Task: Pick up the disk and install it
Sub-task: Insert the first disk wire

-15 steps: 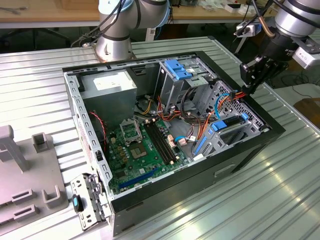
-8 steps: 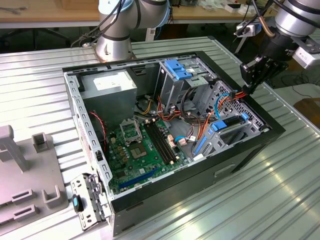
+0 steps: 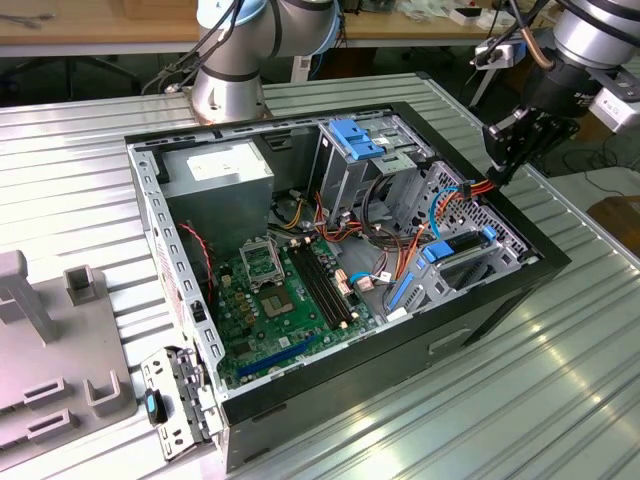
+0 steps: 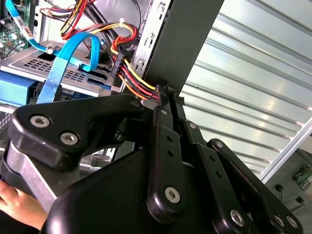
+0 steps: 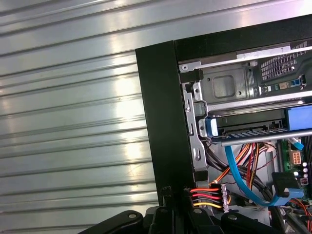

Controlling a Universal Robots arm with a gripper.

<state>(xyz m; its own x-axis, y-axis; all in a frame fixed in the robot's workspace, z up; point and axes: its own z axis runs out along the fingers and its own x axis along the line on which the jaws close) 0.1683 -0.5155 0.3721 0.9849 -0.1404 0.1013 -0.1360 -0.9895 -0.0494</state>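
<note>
The disk (image 3: 460, 246), dark with a bright blue carrier rail, lies flat in the low drive bay at the case's side toward the exterior view's right. The first wrist view shows its dark edge (image 5: 248, 120) between blue tabs, under a grey bracket. My gripper (image 3: 497, 168) hangs just above the black case rim near that bay, a little beyond the disk. Its black fingers (image 4: 161, 117) are nearly shut, tips slightly apart at the rim. Red, yellow and orange power wires (image 4: 134, 80) run right up to the tips; they are pinched between them.
The open computer case (image 3: 480, 320) lies on a ribbed metal table (image 3: 520, 400). An upright grey drive cage with a blue bracket (image 3: 355, 135) stands at the back. A blue data cable (image 4: 73, 56) loops over the bay. A grey fixture (image 3: 40, 340) sits at the left. A person's hand (image 4: 14, 204) shows.
</note>
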